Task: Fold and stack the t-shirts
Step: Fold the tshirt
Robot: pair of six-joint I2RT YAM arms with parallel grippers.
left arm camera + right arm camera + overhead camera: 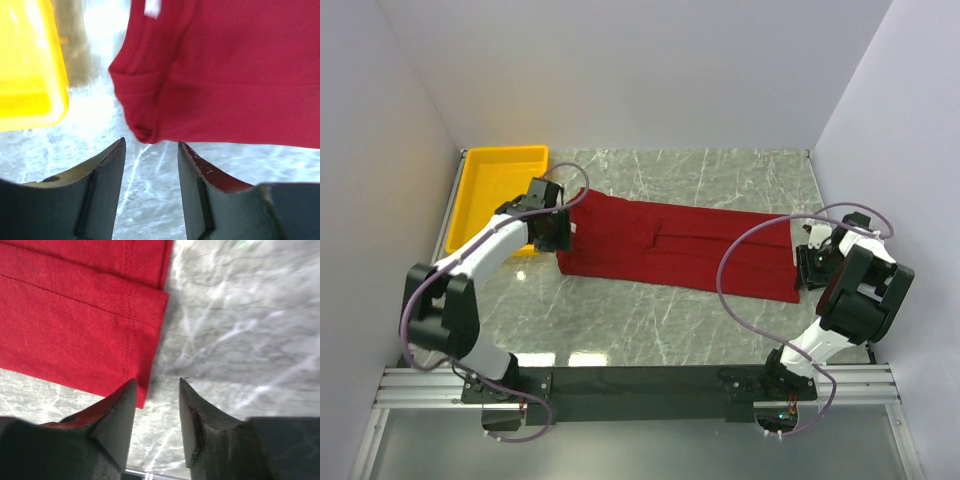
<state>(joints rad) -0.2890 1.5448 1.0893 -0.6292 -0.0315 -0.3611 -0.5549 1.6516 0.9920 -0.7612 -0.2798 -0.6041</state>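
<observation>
A dark red t-shirt (675, 245) lies on the marble table, folded lengthwise into a long band running left to right. My left gripper (556, 232) hovers at its left end, open. In the left wrist view the shirt's corner (145, 131) lies just beyond the fingertips (151, 142), with nothing between them, and the white neck label (152, 7) shows at the top. My right gripper (810, 262) stands at the shirt's right end, open and empty. In the right wrist view the hem corner (142, 395) sits just beside the left fingertip (131, 385).
A yellow plastic tray (480, 195) stands at the back left, close behind my left gripper, also seen as the yellow tray (30, 65). White walls close in the table on three sides. A metal rail (640, 385) runs along the near edge.
</observation>
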